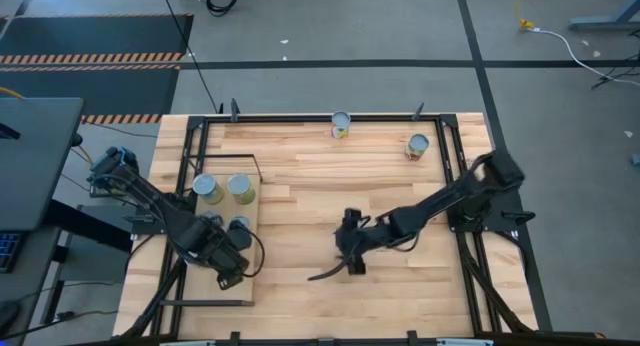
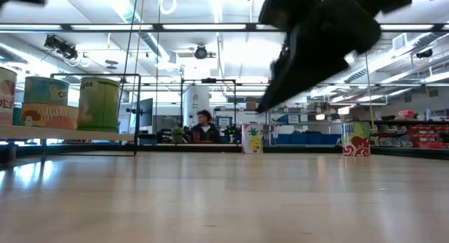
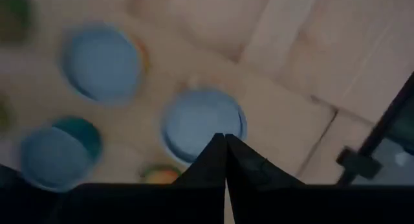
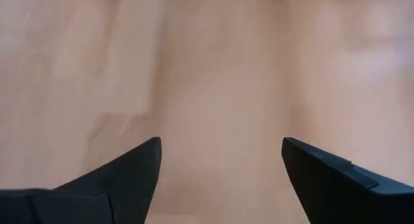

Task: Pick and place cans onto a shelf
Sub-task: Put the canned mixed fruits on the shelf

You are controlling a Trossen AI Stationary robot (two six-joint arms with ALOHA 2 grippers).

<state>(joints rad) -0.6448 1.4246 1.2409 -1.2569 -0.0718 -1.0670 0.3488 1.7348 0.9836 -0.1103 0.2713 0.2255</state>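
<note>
My right claw (image 1: 345, 266) hangs released over bare counter (image 1: 300, 196) mid-board; my left claw (image 1: 228, 276) sits clenched empty above the shelf (image 1: 250, 248). Two cans (image 1: 341, 125) wait at the far edge: stiff, light, slick tin, I judge, best pinched across the round sides

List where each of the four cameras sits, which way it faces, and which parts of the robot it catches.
High: overhead, straight down on the table; both arms, shelf.
Low: tabletop height, facing the room; an arm above; shares the pineapple can with high.
Left wrist: over the shelf's cans; shut fingers.
Right wrist: bare tabletop; open fingers.
</note>
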